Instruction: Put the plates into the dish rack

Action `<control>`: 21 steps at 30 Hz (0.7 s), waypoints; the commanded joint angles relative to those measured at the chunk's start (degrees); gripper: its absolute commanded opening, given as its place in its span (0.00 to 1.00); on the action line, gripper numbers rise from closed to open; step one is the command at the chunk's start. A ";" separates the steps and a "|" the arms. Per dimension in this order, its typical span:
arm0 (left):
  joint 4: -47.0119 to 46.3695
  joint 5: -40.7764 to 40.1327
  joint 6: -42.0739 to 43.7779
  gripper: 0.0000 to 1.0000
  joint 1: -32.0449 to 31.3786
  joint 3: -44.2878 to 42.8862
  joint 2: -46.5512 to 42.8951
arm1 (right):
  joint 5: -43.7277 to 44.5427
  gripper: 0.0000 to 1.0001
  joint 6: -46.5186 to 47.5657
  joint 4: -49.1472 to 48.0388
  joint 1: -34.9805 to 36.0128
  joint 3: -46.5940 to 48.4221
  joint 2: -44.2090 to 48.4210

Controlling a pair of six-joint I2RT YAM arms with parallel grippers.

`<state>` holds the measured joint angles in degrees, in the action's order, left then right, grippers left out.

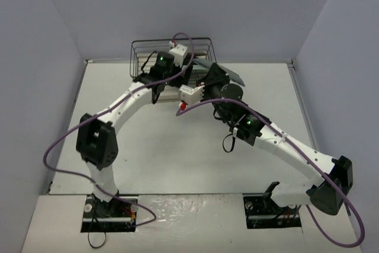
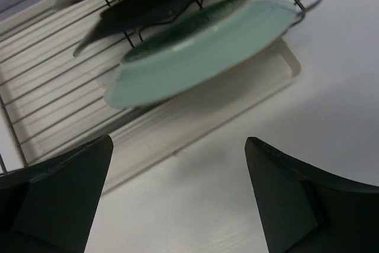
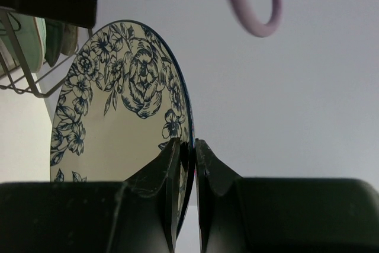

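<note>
I see a white table (image 1: 177,167) and lilac walls (image 1: 195,4), yet only the right wrist view shows the right gripper (image 3: 186,144) pinching the floral plate (image 3: 118,128), the left gripper (image 2: 177,149) agape.

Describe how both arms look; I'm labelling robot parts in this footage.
The left arm and right arm share one look: white tubular links, black joint housings, a purple cable looping along each, and a small green light near the wrist. The fingers are plain black wedges.

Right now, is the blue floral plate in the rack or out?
Out. The right tool pinches the blue floral plate by its rim, outside the dish rack wires.
</note>
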<state>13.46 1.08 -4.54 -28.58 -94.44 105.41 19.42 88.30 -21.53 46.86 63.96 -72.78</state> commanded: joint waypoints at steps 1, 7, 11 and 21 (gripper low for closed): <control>0.74 -8.86 4.36 0.93 0.96 -13.28 6.50 | 1.25 0.00 -3.43 -9.48 -0.88 6.53 5.79; 3.49 -9.12 3.14 0.87 2.26 -24.20 13.38 | 1.49 0.00 -5.83 -8.25 -1.25 7.29 6.51; 2.82 -7.46 2.74 0.85 3.66 -27.11 15.59 | 1.73 0.00 -7.93 -6.03 -1.42 9.01 6.79; 2.97 -2.94 -1.78 0.74 7.65 -34.22 21.84 | -5.76 0.00 -7.54 0.08 -3.60 7.24 8.52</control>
<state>19.07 -2.48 -3.23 -23.85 -124.08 127.31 18.40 77.60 -13.08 45.66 68.47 -67.68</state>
